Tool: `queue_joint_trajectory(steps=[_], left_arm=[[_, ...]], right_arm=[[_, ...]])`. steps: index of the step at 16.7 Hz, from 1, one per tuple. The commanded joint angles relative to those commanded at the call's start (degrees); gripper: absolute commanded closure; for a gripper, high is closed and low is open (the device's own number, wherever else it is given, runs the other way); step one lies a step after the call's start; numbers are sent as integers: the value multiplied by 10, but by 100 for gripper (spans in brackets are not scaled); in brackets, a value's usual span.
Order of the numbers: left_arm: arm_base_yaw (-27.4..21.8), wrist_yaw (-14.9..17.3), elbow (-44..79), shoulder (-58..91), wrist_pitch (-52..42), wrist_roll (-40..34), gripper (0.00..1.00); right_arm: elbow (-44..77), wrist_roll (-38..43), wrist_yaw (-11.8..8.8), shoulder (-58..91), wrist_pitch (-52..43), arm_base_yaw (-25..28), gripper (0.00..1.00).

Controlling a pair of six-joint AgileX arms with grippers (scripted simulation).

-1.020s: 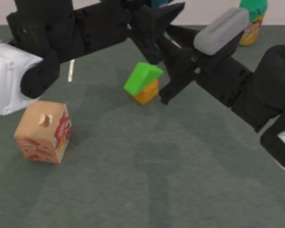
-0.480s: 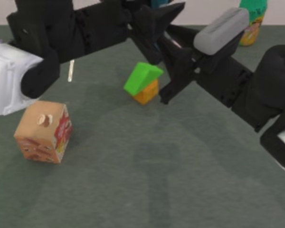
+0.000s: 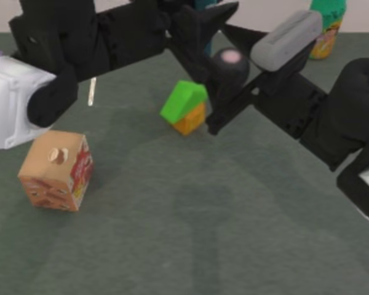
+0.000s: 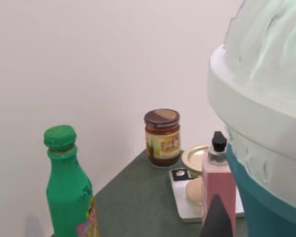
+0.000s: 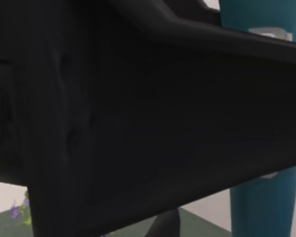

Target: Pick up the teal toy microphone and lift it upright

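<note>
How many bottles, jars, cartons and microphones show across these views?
Bottles: 2 (green bottle, pink pump bottle)
Jars: 1 (brown-lidded jar)
Cartons: 1 (orange carton)
Microphones: 1 (teal toy microphone)
Total: 5

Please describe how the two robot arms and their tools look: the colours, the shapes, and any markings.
Both arms are mostly matte black with chunky, angular segments. The left arm ends near the base in a white blocky housing. The right arm carries a rounded grey box on top and a small white part at its lower end. Each tool is black with pointed, wedge-shaped fingers. No cables or markings are visible.
</note>
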Motion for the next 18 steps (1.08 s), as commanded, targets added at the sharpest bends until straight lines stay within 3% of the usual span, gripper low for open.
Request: queue_joint_trajectory(steps=[2,11,18], left_arm=[[0,0,0,0,0,0,100],[1,-1,2,-3,-1,2,100],[78,65,-33,-40,-6,4,100]], right_arm=[[0,0,0,0,0,0,0],[-3,-1,1,1,0,-2,0],[-135,1,-21,-122,6,-19,0]])
